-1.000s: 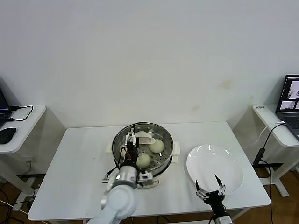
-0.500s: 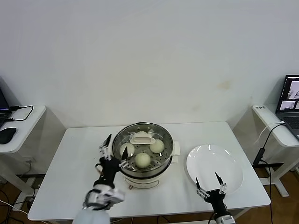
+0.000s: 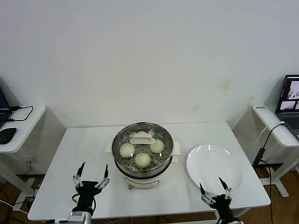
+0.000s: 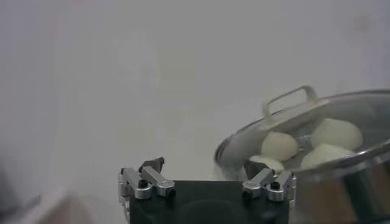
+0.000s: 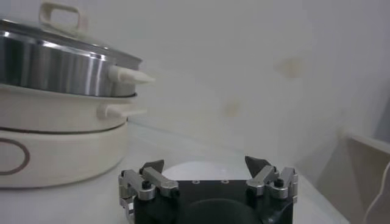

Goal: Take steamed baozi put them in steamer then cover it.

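Note:
The steamer (image 3: pixel 142 158) stands mid-table, a shiny steel pot on a white base. The clear glass cover (image 3: pixel 141 138) with its cream handle sits on top of it. Three baozi (image 3: pixel 142 159) show through the glass; a fourth is hidden under the handle. My left gripper (image 3: pixel 91 178) is open and empty near the table's front edge, left of the steamer. My right gripper (image 3: pixel 215 185) is open and empty at the front right, at the near rim of the white plate. The left wrist view shows the covered steamer (image 4: pixel 317 146); the right wrist view shows its side (image 5: pixel 55 67).
An empty white plate (image 3: pixel 214 169) lies right of the steamer, also in the right wrist view (image 5: pixel 201 170). Side desks flank the table: one with a mouse (image 3: pixel 6 135) on the left, one with a laptop (image 3: pixel 289 100) and cables on the right.
My left arm has let go of the cover on the steamer and pulled back towards the front left edge, its gripper open. My right gripper rose slightly.

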